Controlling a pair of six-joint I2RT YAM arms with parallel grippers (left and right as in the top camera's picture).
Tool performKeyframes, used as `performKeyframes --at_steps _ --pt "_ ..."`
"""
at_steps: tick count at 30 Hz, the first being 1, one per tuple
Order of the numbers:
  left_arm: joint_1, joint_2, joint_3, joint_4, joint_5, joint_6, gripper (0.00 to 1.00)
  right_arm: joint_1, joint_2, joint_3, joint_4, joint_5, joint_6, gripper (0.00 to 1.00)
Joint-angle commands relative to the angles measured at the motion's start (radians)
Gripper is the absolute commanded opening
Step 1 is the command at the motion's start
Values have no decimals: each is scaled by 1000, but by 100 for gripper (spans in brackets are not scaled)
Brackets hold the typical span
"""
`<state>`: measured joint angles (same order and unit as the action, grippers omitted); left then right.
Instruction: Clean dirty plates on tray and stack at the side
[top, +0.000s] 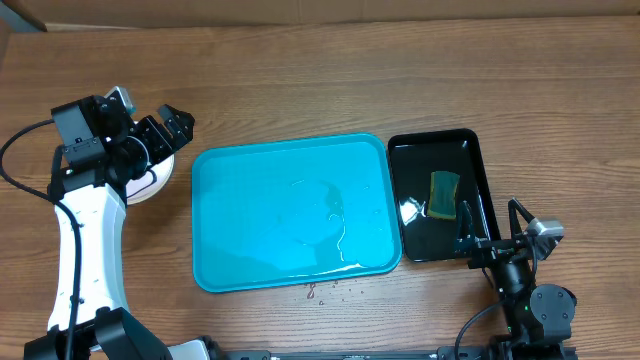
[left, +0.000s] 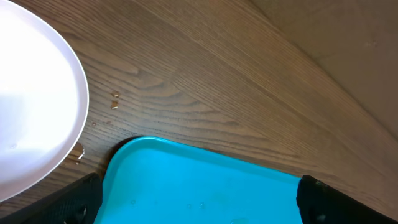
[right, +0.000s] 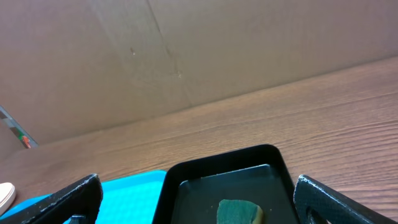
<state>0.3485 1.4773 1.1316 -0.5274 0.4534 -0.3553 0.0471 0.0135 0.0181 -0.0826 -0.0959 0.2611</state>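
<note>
Two tools show overhead: my left tool (top: 168, 132) hangs spread and empty by a white plate (top: 152, 183) at the blue tray's (top: 250, 200) nine o'clock. My right tool (top: 488, 220) gapes at the black tray's (top: 430, 137) five o'clock. Left wrist: the plate sits on the counter (left: 217, 81), apart from the tray. Right wrist: fingers (right: 62, 199) wide, a sponge (right: 239, 211) in the black tray.

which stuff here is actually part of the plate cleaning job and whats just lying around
Part of the job:
white plate, set on the wood off the tray's left end
turquoise tray, wet, no plates on it
green sponge, probably the cleaning tool
black tray, holding the sponge

Just lying about:
water drops beside the turquoise tray
cardboard wall behind
</note>
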Motion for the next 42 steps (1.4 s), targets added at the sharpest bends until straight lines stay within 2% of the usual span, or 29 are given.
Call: performKeyframes --at_steps 1,8,24,28,37,42 --pt "-5 -1 8 1 7 27 100 -3 -11 -10 5 13 -3 100" --pt "-25 -142 7 0 7 27 100 -3 -11 -10 5 14 -3 100" --pt "-156 -754 -41 1 8 27 100 -3 -11 -10 5 14 -3 100" --pt "-175 -896 -135 1 8 27 100 -3 -11 -10 5 13 -3 100" --pt "-242 -1211 -475 -5 8 27 100 -3 -11 -10 5 14 -3 100" --pt "-266 -1292 -605 -108 8 27 100 -3 -11 -10 5 13 -3 100"
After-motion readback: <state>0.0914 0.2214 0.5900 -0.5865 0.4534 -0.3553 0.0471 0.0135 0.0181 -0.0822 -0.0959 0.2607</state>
